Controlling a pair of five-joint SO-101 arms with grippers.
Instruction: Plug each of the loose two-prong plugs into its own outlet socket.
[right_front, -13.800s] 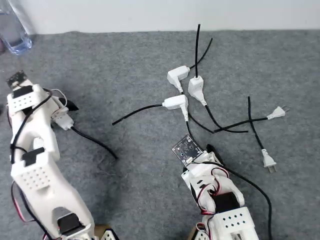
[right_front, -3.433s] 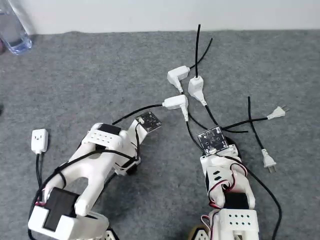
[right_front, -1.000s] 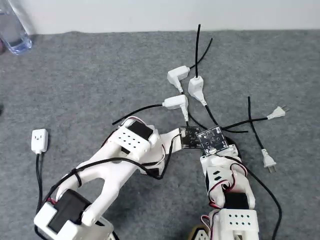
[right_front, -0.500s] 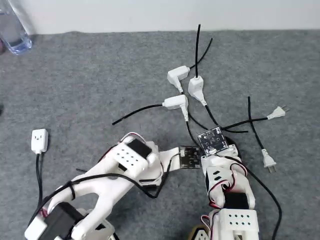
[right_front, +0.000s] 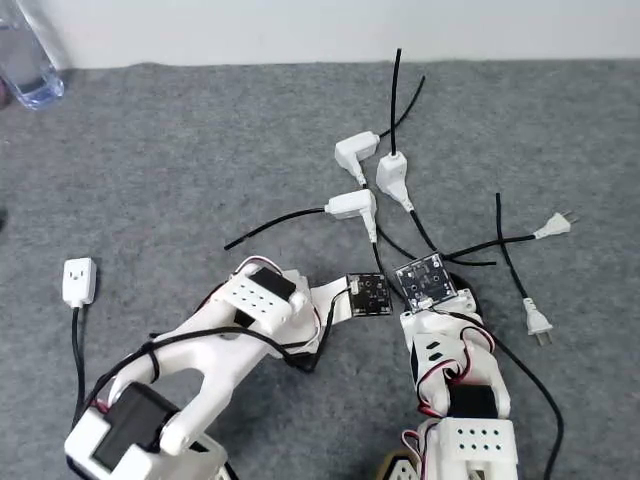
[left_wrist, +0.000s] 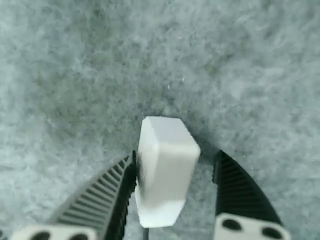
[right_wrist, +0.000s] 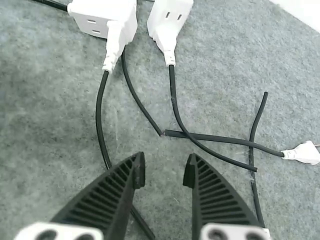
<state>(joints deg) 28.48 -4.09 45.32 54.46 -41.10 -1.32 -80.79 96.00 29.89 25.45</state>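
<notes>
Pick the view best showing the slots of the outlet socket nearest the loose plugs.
Right wrist view: the outlet socket faces it, slots visible. High view shows its top, slots hidden. Left wrist view faces a different white block.

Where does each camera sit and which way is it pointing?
High view: fixed above the table, looking down; both arms show.
Left wrist view: on the left wrist, facing down at a white block within the left gripper.
Right wrist view: on the right wrist, looking past the right gripper at two outlet sockets.
High and right wrist views share one loose plug.
</notes>
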